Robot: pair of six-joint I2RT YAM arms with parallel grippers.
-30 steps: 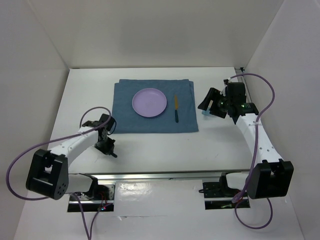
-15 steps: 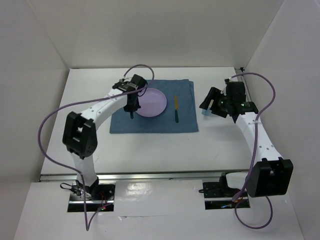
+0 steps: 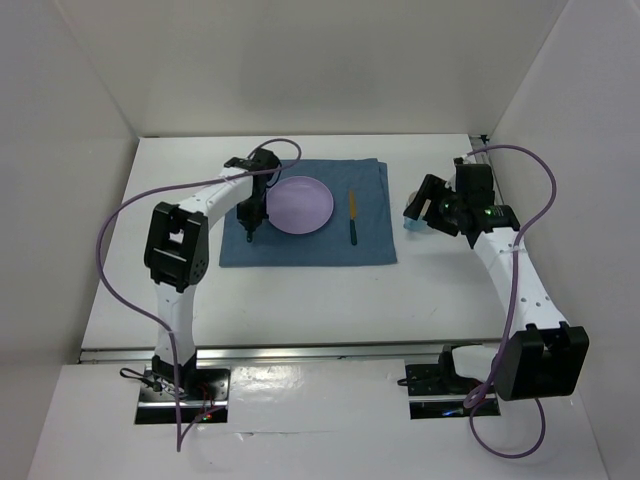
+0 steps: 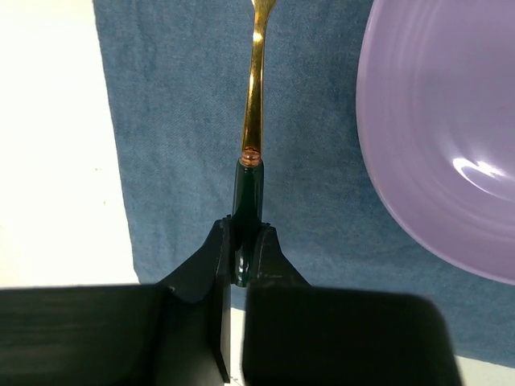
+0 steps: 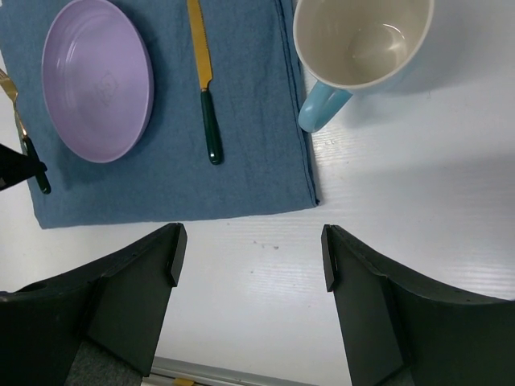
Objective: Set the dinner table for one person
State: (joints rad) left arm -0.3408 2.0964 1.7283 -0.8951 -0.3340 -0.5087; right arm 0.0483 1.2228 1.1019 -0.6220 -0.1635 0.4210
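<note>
The left gripper (image 4: 245, 253) is pinching the dark green handle of the fork (image 4: 253, 121), its fingers pressed together on it, and is holding it over the placemat (image 4: 177, 145) at the plate's (image 4: 451, 137) 9 o'clock, tines pointing to 12. I am judging this to be the placing of the fork; the wrist view is not showing whether it is lying on the cloth yet. To do it well, the arm should be lowering until the fork is lying flat, parallel to the knife (image 3: 352, 220) at the plate's 3 o'clock, beside the plate's rim without touching it and well inside the mat's edge. The fingers should be spreading only then, and the lift should be going straight up so the cloth is not dragging. The right gripper (image 5: 251, 257) is hanging spread wide and holding nothing, near the mug (image 5: 362, 40), which is standing upright on the bench (image 5: 386, 201) just off the mat at its 3 o'clock, handle reaching the cloth's edge. The mug is holding nothing, and the plate is carrying nothing. The bench is lying under everything, with the mat toward its 12 o'clock side from the arm bases.
</note>
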